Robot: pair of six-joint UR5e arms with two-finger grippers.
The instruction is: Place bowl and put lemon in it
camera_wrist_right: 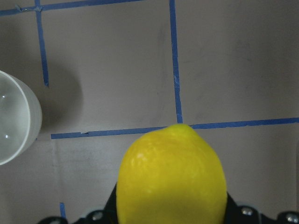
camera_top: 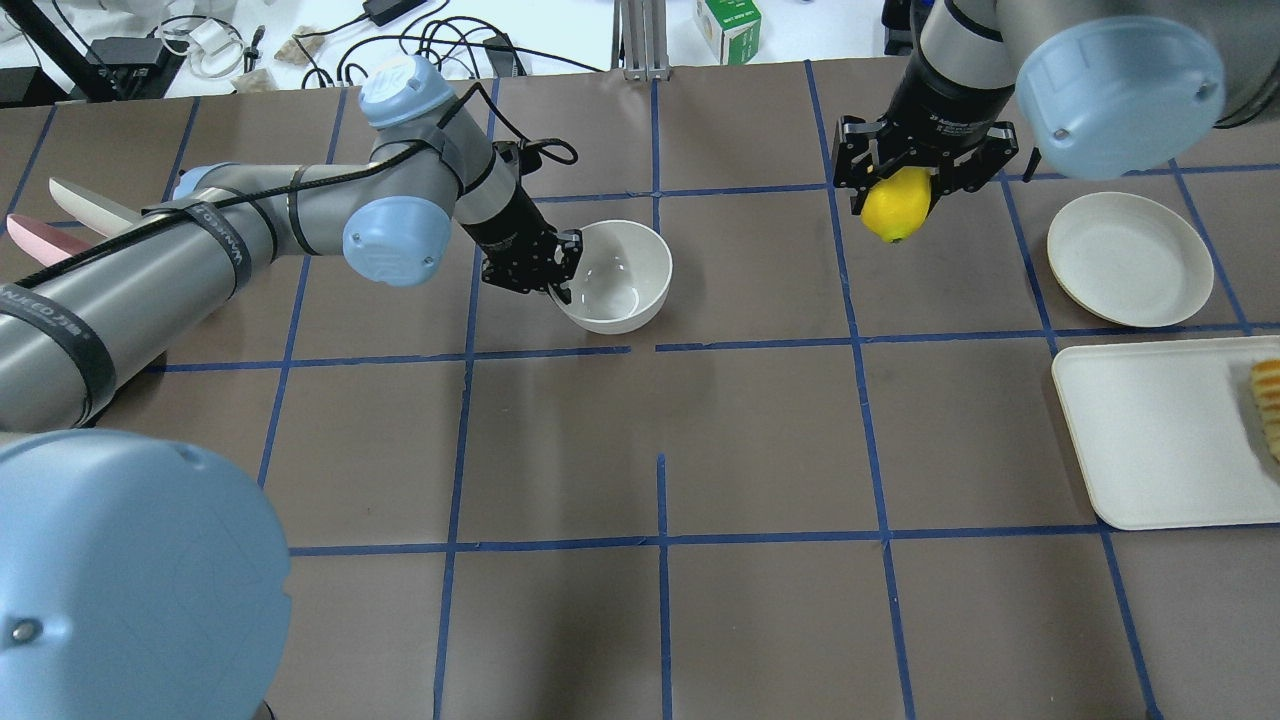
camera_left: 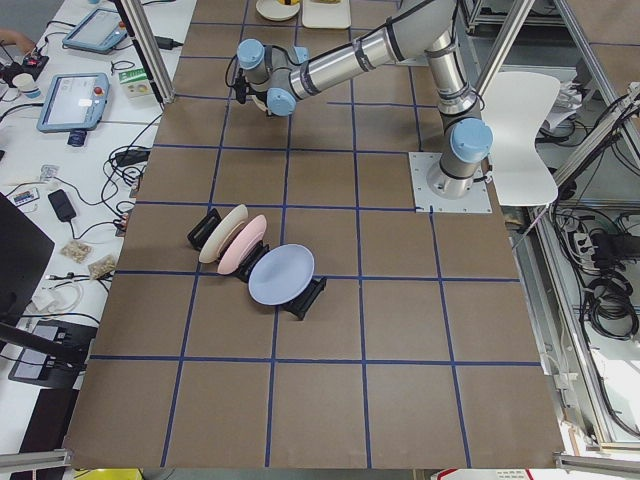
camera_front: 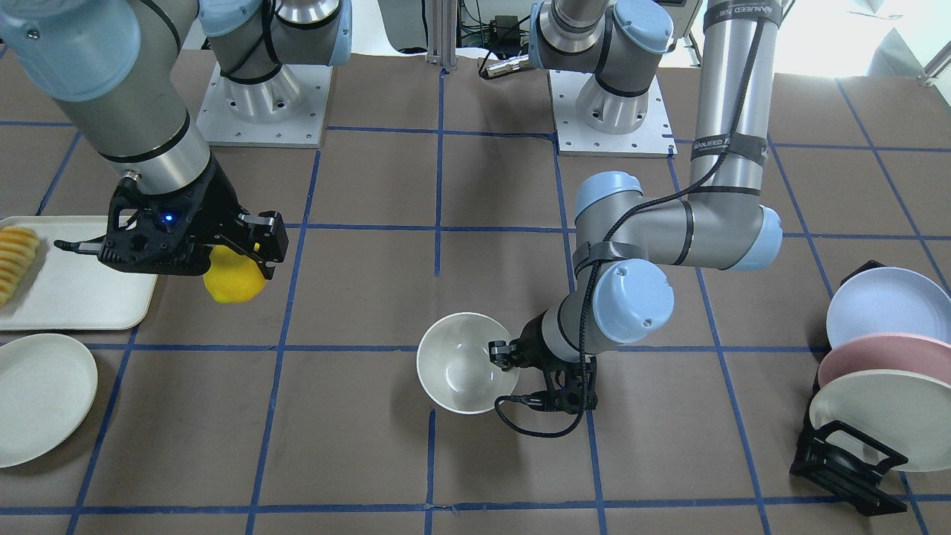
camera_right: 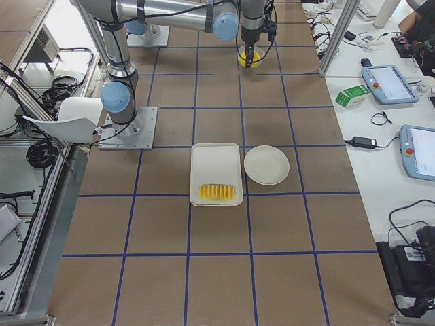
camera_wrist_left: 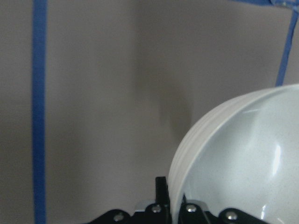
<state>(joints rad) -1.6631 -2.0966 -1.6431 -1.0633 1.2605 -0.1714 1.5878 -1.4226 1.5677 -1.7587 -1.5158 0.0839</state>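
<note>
A brown counter (camera_top: 760, 450) fills the middle of the room, marked with a grid of blue tape lines (camera_top: 660, 540). A white chair (camera_left: 525, 140) stands beside it on grey floor (camera_left: 600, 400). A white side bench (camera_right: 380, 170) holds tablets (camera_right: 387, 83) and cables (camera_right: 408, 217). The light is even.

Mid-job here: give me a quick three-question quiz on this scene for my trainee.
1. True or false: the lemon already lies inside the bowl.
2. Which arm's jaws pinch the bowl's rim? A) left B) right C) neither
3. How many plates stand in the rack?
Key: 1 false; 2 A; 3 three.
</note>
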